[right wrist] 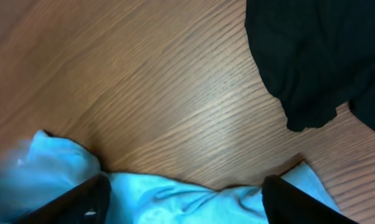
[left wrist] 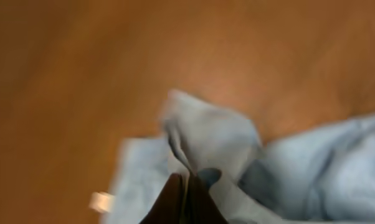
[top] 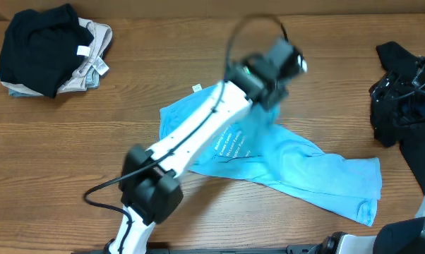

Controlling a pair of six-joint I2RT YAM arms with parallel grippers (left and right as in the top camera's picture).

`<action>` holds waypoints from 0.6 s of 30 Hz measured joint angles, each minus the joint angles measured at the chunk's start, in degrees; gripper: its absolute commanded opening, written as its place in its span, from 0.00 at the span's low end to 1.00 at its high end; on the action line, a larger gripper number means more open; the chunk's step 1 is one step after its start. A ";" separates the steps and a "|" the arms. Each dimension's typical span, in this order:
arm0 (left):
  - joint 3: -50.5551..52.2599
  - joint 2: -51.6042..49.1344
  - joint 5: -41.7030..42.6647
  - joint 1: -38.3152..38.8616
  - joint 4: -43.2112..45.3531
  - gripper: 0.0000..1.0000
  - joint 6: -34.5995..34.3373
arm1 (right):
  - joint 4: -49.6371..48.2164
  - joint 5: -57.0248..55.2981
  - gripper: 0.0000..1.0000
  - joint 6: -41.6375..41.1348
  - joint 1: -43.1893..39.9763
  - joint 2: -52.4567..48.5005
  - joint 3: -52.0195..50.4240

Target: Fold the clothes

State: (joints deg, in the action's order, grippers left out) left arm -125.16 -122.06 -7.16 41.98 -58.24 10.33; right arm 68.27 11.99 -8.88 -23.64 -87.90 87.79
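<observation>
Two arms at a wooden table [top: 163, 42]. Left gripper [top: 267, 99] [left wrist: 186, 194]: out over mid-table, blurred in both views; fingers [left wrist: 175, 202] pressed together, clamped on a fold of the shirt [top: 311, 169] [left wrist: 324, 168] [right wrist: 56, 165]. Fold standing up from the fingertips in the wrist view, rest of the cloth lying off to the right. Shirt: light blue, crumpled, spread across mid-table from under the left arm [top: 198, 130] out toward the right front edge; white lettering showing just beside the arm; white tag [top: 196, 88] [left wrist: 101, 201] at its far left corner, by the bare wood. Right gripper [top: 399, 99] [right wrist: 186, 198]: at the right edge of the table, fingers [right wrist: 81, 199] wide apart; blue cloth seen below and between them, not touching. Black garment [right wrist: 312, 56] bunched on the wood beyond that gripper, apart from the shirt. Far left corner: pile [top: 50, 49] of black, beige and grey clothes, well apart from the shirt and from both grippers.
</observation>
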 measured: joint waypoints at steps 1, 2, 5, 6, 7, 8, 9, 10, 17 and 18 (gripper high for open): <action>-3.39 0.00 -0.57 -0.76 -1.84 0.04 -0.15 | 0.04 0.09 0.78 -0.02 0.00 0.00 0.00; -7.63 0.00 -1.22 -1.90 -4.22 0.04 -0.39 | 0.17 0.83 0.77 0.48 0.00 0.00 0.00; -16.94 0.00 -2.19 -5.07 -9.42 0.04 -1.33 | 0.74 3.82 0.75 2.29 0.00 0.00 0.00; -19.61 0.00 -2.40 -6.23 -10.88 0.04 -1.64 | 1.25 5.16 0.74 3.10 0.02 0.00 0.00; -22.10 0.00 -2.54 -7.41 -12.17 0.04 -1.95 | 1.66 6.08 0.74 3.58 0.07 0.00 0.00; -24.26 0.00 -2.58 -8.63 -13.14 0.04 -2.40 | 2.10 7.13 0.73 4.20 0.20 0.00 0.00; -26.03 0.00 -2.64 -9.84 -13.97 0.04 -2.75 | 2.47 7.91 0.73 4.72 0.42 0.00 0.00; -27.45 0.02 -2.78 -11.04 -14.56 0.04 -2.95 | 2.89 8.59 0.73 5.16 0.85 0.00 0.00; -29.62 0.13 -3.06 -17.99 -17.62 0.04 -3.39 | 3.04 7.96 0.73 7.32 11.04 0.00 0.00; -29.62 0.13 -3.08 -18.62 -18.16 0.04 -3.41 | 2.73 6.93 0.73 7.10 12.79 0.00 0.00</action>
State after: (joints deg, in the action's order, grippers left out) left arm -154.78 -121.93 -10.24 23.35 -76.40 6.92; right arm 71.00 18.92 -1.78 -10.85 -87.90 87.79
